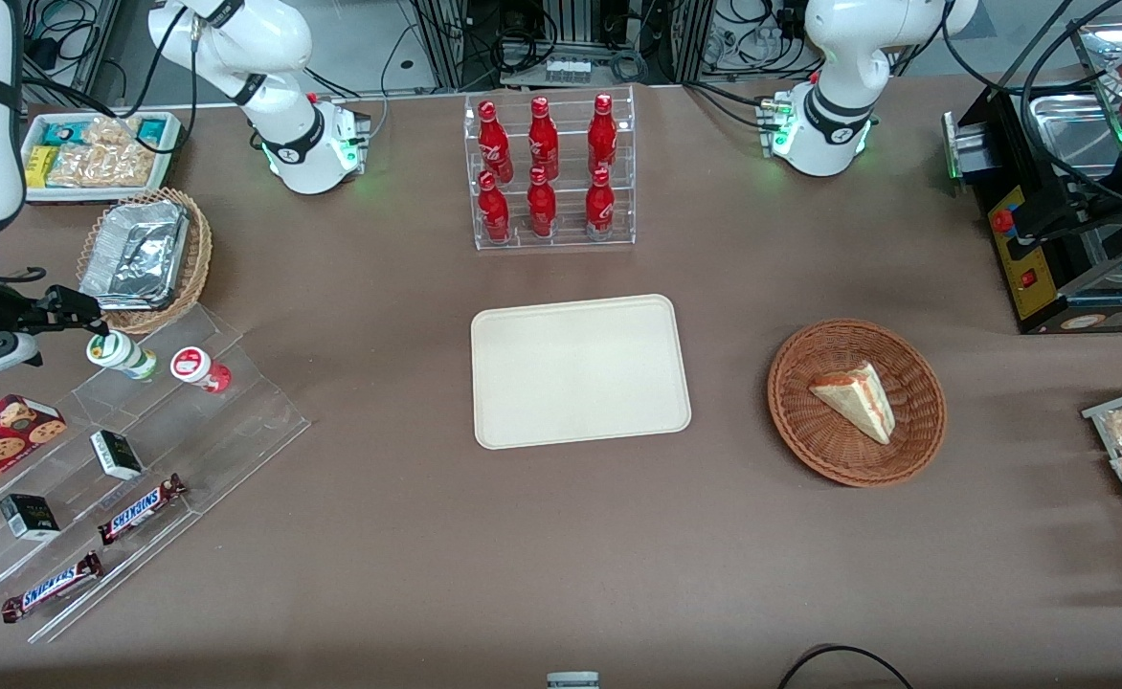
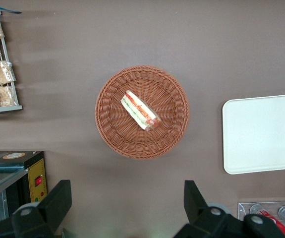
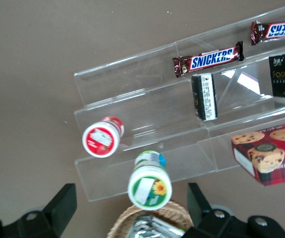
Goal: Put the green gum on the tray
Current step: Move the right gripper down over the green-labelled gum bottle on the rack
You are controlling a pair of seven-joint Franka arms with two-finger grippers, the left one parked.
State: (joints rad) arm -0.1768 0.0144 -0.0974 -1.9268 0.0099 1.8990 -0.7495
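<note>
Front view: the right arm's hand hangs at the working arm's end of the desk, well above the top step of a clear stepped rack. Its fingers are too dark against the arm here to judge their spread. The green gum stands on that top step, tilted, well under the hand at about five o'clock from it. A red-and-white bottle stands just beside the gum on the next step down. At about twelve o'clock from the gum sits a wicker basket holding a foil container. The tray lies flat in the middle of the desk, bare, well apart from the gum at roughly three o'clock from it. At three o'clock from the tray is a second basket with a sandwich wedge in it.

Left wrist view: the sandwich lies in its basket, and one end of the tray shows near it, nothing on it.

Right wrist view: the hand is spread wide, both black fingers well apart. The green gum shows lid-on between them, touching neither. The red-and-white bottle stands just beside it at about ten o'clock from it. On another of the rack's steps lie two Snickers bars, and on the gum's step a cookie box. The wicker basket's rim shows close to the gum.
</note>
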